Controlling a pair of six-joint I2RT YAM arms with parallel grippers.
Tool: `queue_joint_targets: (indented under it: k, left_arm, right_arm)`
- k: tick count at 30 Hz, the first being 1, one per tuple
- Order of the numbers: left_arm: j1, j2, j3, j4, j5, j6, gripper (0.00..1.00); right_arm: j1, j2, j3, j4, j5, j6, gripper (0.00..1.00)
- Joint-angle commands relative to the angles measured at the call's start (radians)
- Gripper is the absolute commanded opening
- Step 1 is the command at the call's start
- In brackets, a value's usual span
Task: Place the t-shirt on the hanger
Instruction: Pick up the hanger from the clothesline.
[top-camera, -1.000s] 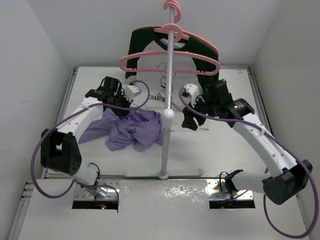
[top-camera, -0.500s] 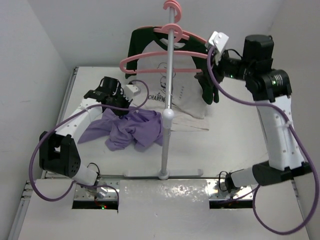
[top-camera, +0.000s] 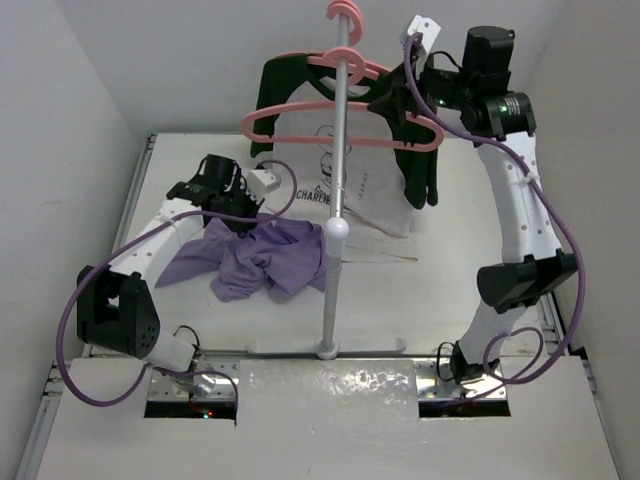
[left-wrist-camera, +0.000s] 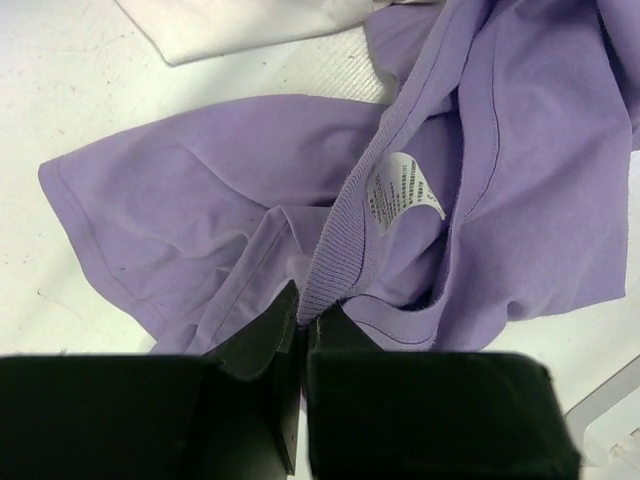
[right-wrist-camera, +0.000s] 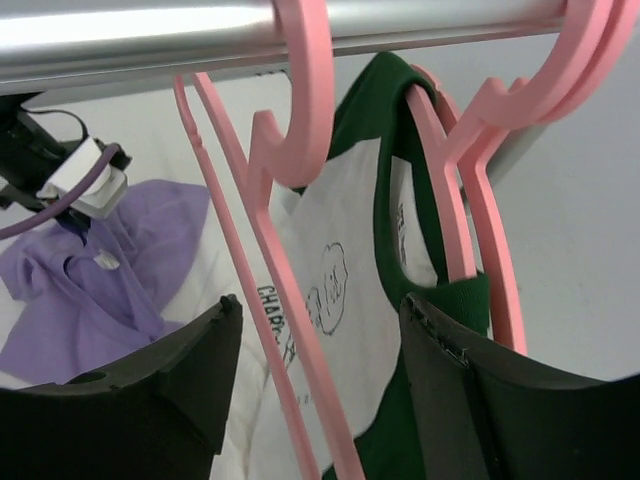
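The lavender t-shirt (top-camera: 262, 256) lies crumpled on the table left of the stand. My left gripper (top-camera: 238, 219) is low over it. In the left wrist view the left gripper (left-wrist-camera: 305, 318) is shut on the shirt's ribbed collar (left-wrist-camera: 345, 250), beside the white label (left-wrist-camera: 402, 190). The empty pink hanger (top-camera: 246, 125) hangs by its hook on the rail. My right gripper (top-camera: 392, 98) is raised at the hanger's right shoulder. In the right wrist view the right gripper (right-wrist-camera: 322, 305) is open, and the hanger's sloping arm (right-wrist-camera: 268, 225) runs between its fingers.
The metal stand's pole (top-camera: 338, 200) rises mid-table, and its rail (right-wrist-camera: 150, 30) carries both hooks. A second pink hanger (right-wrist-camera: 450, 200) holds the white printed shirt with dark green sleeves (top-camera: 375, 190) just behind. White walls close in on the left, right and back.
My right arm has risen from the table beside the stand up to the hanger's right shoulder. My left gripper and the t-shirt have not moved.
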Motion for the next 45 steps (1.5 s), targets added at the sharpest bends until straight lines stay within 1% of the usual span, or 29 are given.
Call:
queue_joint_targets:
  k: [1, 8, 12, 16, 22, 23, 24, 29, 30, 37, 40, 42, 43, 45]
  left_arm:
    - [0.010, -0.033, -0.005, 0.039, 0.004, -0.019, 0.00]
    - [0.010, -0.033, -0.002, 0.039, -0.006, -0.022, 0.00]
    - [0.011, -0.035, -0.002, 0.039, -0.015, -0.022, 0.00]
    - [0.013, -0.030, 0.000, 0.040, -0.010, -0.022, 0.00]
    - [0.014, -0.028, 0.003, 0.042, -0.002, -0.025, 0.00]
    - [0.013, -0.027, 0.001, 0.040, -0.004, -0.025, 0.00]
    - [0.014, -0.030, 0.000, 0.040, -0.004, -0.023, 0.00]
    - [0.014, -0.033, -0.007, 0.042, -0.002, -0.019, 0.00]
    - [0.014, -0.033, -0.010, 0.045, -0.004, -0.020, 0.00]
    - [0.014, -0.035, -0.025, 0.054, -0.010, -0.016, 0.00]
    - [0.014, -0.036, -0.023, 0.059, -0.010, -0.019, 0.00]
    - [0.014, -0.039, -0.025, 0.062, -0.006, -0.016, 0.00]
    - [0.014, -0.038, -0.026, 0.063, -0.006, -0.016, 0.00]
    - [0.014, -0.036, -0.028, 0.068, -0.009, -0.011, 0.00]
  right_arm:
    - [0.003, 0.033, 0.026, 0.124, -0.102, 0.073, 0.62]
    - [0.003, 0.108, 0.030, 0.116, -0.104, 0.084, 0.60]
    - [0.003, 0.125, 0.010, 0.054, -0.136, 0.069, 0.55]
    - [0.001, 0.116, -0.055, 0.041, -0.135, 0.044, 0.52]
    - [0.003, 0.120, -0.065, 0.072, -0.136, 0.072, 0.35]
    - [0.003, 0.113, -0.069, 0.098, -0.138, 0.091, 0.21]
    - [0.004, 0.107, -0.089, 0.113, -0.139, 0.102, 0.16]
    - [0.006, 0.065, -0.167, 0.210, -0.145, 0.150, 0.02]
    - [0.004, 0.050, -0.190, 0.225, -0.150, 0.156, 0.00]
    - [0.004, -0.024, -0.258, 0.322, -0.185, 0.193, 0.00]
    - [0.003, -0.073, -0.273, 0.331, -0.188, 0.191, 0.00]
    - [0.004, -0.106, -0.322, 0.365, -0.187, 0.207, 0.00]
    - [0.003, -0.143, -0.347, 0.424, -0.187, 0.220, 0.00]
    - [0.003, -0.172, -0.413, 0.461, -0.187, 0.230, 0.00]
